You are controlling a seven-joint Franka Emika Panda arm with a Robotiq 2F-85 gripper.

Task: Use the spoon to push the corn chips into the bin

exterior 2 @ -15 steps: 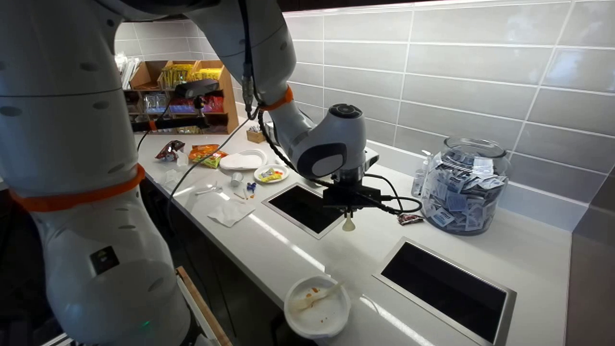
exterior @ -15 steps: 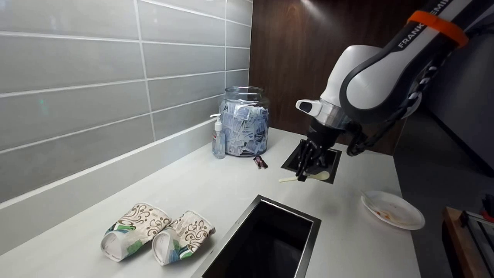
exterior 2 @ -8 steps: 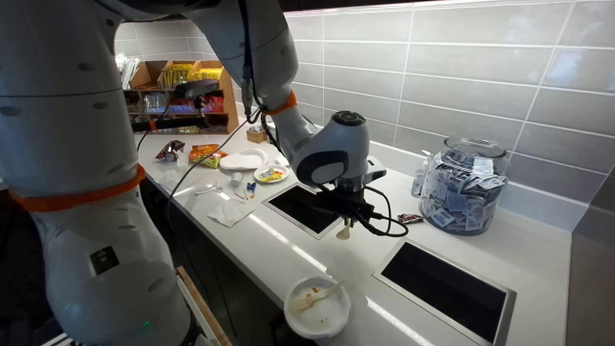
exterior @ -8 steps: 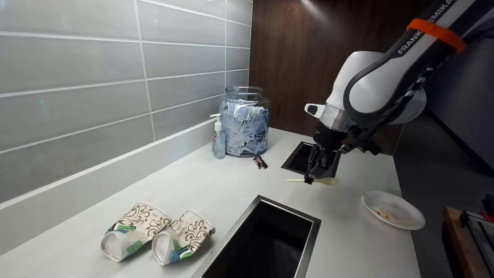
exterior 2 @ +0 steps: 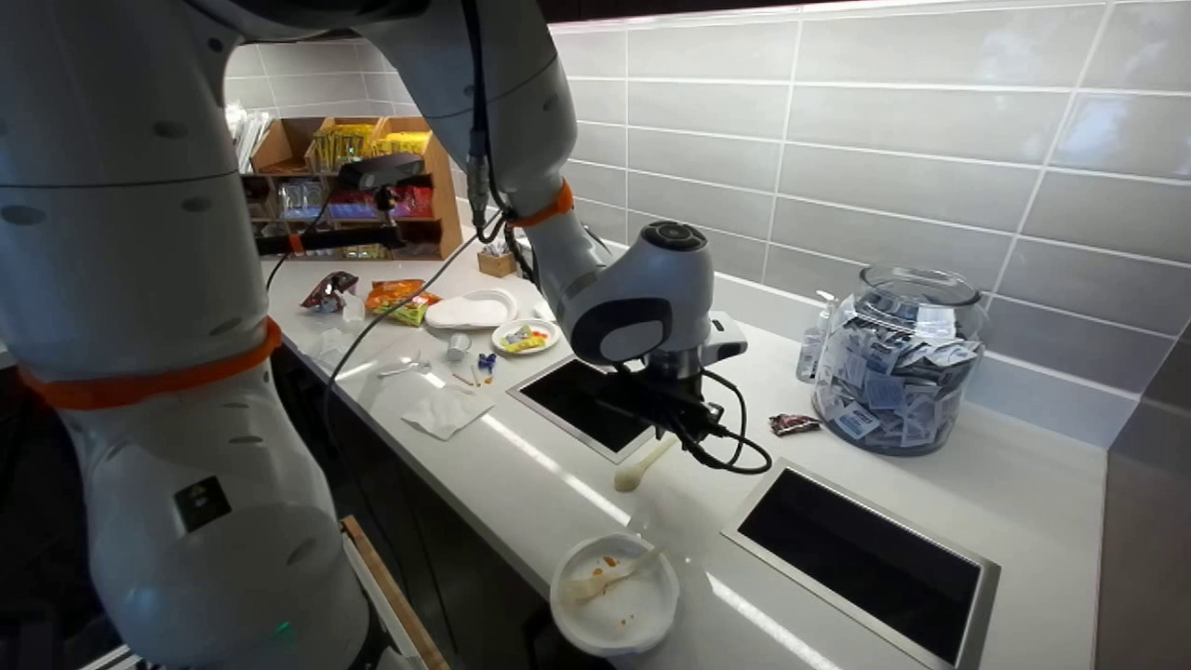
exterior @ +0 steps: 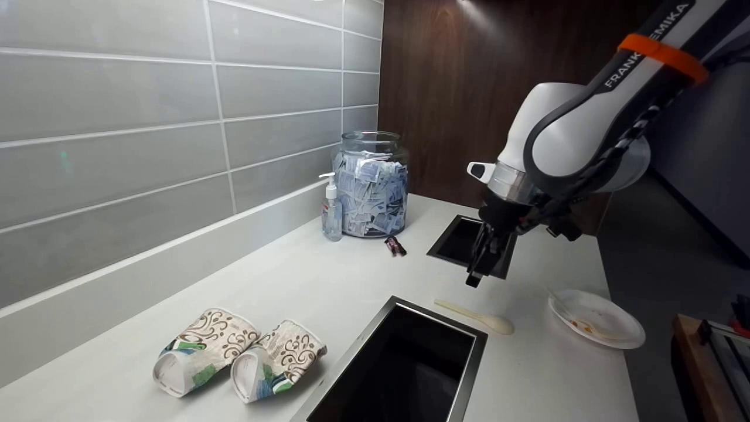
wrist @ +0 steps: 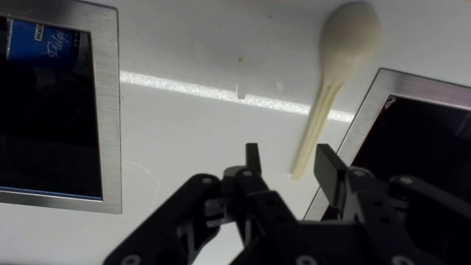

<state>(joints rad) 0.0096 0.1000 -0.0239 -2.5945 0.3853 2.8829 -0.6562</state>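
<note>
The pale cream spoon (exterior: 477, 316) lies flat on the counter beside the steel frame of a dark rectangular opening, the bin (exterior: 471, 369). Above it and apart stands my gripper (exterior: 473, 281), open, with nothing between its fingers. In the wrist view the spoon's handle (wrist: 312, 136) runs down behind the gap of the gripper (wrist: 287, 157), on the counter below. The paper cups appear as two crumpled pieces, a left one (exterior: 214, 346) and a right one (exterior: 284, 357), with brown swirls and green and white ends, left of the bin. The arm hides them in an exterior view.
Farther along is another framed opening (exterior 2: 758, 498), with a blue packet (wrist: 44, 44) inside. A white plate (exterior 2: 651, 609) holding used cutlery sits by the counter's edge. A jar (exterior: 372, 193), a pump bottle (exterior: 332, 217) and a small wrapper (exterior: 395, 246) stand near the wall.
My gripper held the spoon above the counter and carried it sideways toward the plate. It has since opened, and the spoon has dropped onto the counter.
</note>
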